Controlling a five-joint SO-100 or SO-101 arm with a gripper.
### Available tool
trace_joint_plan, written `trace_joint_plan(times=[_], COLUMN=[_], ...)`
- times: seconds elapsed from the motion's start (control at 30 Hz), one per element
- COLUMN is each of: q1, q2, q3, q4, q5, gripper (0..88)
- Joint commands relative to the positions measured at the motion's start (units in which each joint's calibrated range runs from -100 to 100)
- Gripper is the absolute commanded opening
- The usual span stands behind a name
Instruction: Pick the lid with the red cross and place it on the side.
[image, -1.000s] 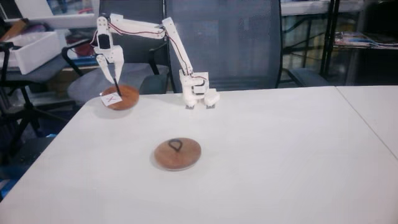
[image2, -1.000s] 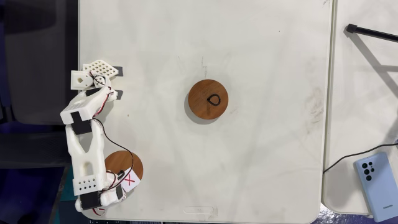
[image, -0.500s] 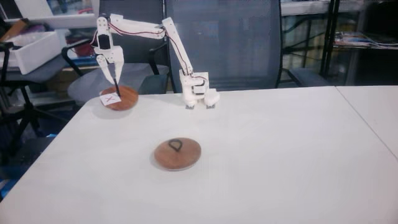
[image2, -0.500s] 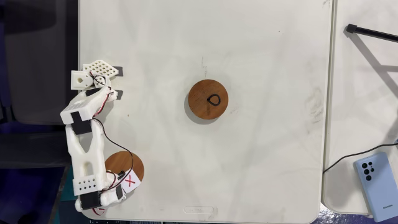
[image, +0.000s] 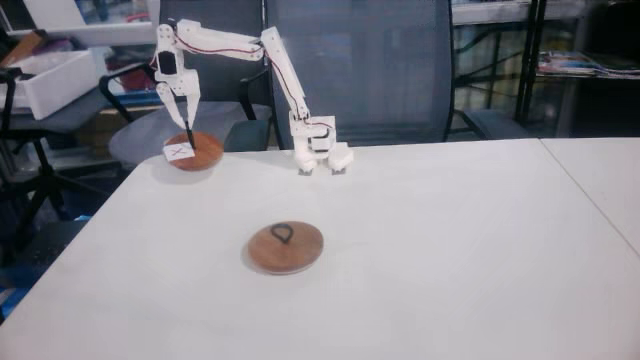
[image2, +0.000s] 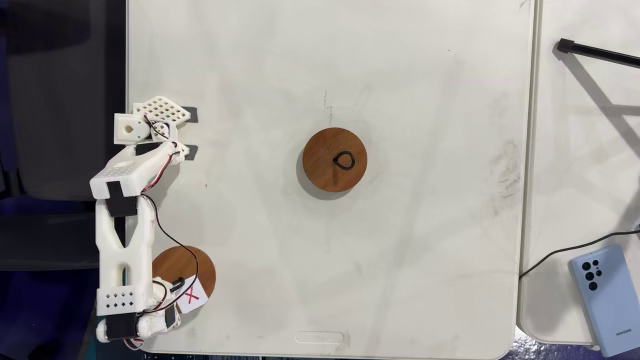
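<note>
Lid with the red cross (image: 190, 152) sits at the far left corner of the white desk (image: 420, 230) as the side-on fixed view shows it; in the top-down fixed view the same lid (image2: 188, 274) lies near the desk's left edge, toward the bottom of the picture. Its white label with the red X (image2: 191, 291) hangs over the rim of the brown disc. The white arm reaches out from its base (image: 317, 148) and bends down over the lid, and the pincer (image: 186, 126) is pinched together on the thin black loop handle, which runs up from the disc into the fingertips. From this angle I cannot tell whether the disc rests on the desk or hangs just above it. A second brown disc (image: 286, 246) with a black loop and no label lies well apart, near the middle of the desk. A pale blue phone (image2: 604, 298) lies on the neighbouring desk.
</note>
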Motion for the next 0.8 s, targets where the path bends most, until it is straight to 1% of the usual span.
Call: trace_joint_plan(times=[0.0,0.67,0.77], q1=[0.50,0.35,-1.22], q2=[-3.17,-3.43,-7.09], q3=[-0.26,-0.35,-0.35], q4=[0.34,0.34,0.34], q5=[0.23,0.23,0.33], gripper=[0.6,0.7,0.7])
